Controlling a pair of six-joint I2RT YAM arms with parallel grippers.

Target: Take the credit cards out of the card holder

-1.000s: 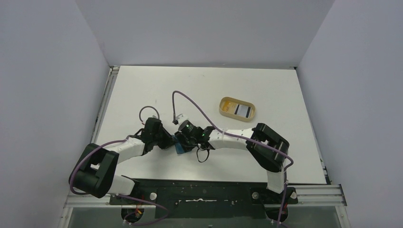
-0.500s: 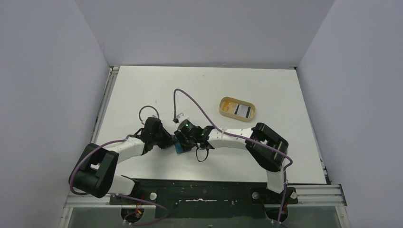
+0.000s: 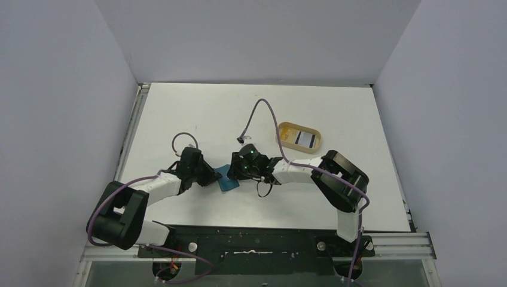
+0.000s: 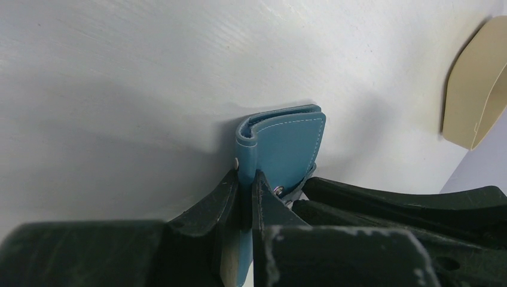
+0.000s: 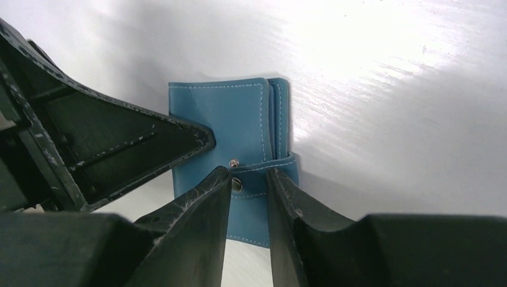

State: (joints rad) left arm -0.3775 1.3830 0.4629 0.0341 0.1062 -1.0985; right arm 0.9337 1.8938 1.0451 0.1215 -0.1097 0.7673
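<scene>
The teal card holder lies folded on the table between my two grippers. My left gripper is shut on its folded edge; in the left wrist view the wallet stands pinched between the jaws. My right gripper is narrowly open, its tips on either side of the snap-tab strap of the wallet. Credit cards, yellow and white with black bands, lie in the tan tray. No card shows in the wallet.
The tan oval tray stands at the back right of the grippers and shows at the right edge of the left wrist view. The left gripper's finger reaches in from the left in the right wrist view. Purple cables loop above both wrists.
My right gripper has turned at the wallet and its cable has swung up. More of the wallet now shows. The left gripper keeps its hold.
</scene>
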